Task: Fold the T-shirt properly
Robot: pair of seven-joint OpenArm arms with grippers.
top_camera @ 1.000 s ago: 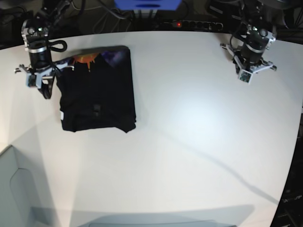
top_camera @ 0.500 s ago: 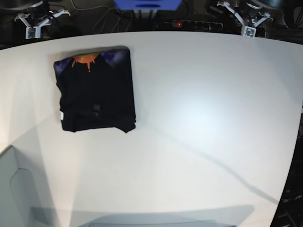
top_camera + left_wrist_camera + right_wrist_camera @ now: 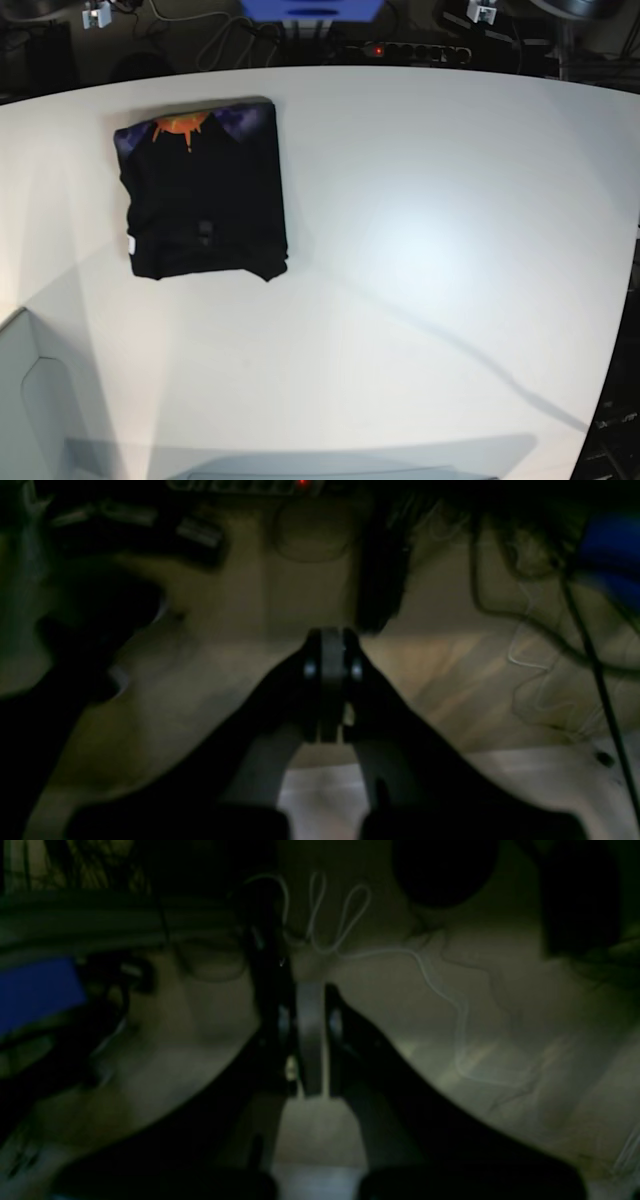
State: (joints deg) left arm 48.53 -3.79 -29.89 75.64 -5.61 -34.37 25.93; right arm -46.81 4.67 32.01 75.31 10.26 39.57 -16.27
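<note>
On the desk's (image 3: 420, 300) far left part: T-shirt (image 3: 205, 190) folded into a compact rectangle, orange print at its far edge, white tag at its near left corner, nothing touching it. Best left undisturbed; arms kept high and clear. Left pincer (image 3: 330, 690) closed, empty; right pincer (image 3: 307, 1040) closed, empty. Versus a second ago: both arms gone from over the desk, drawn back beyond its far edge; shirt unmoved.
</note>
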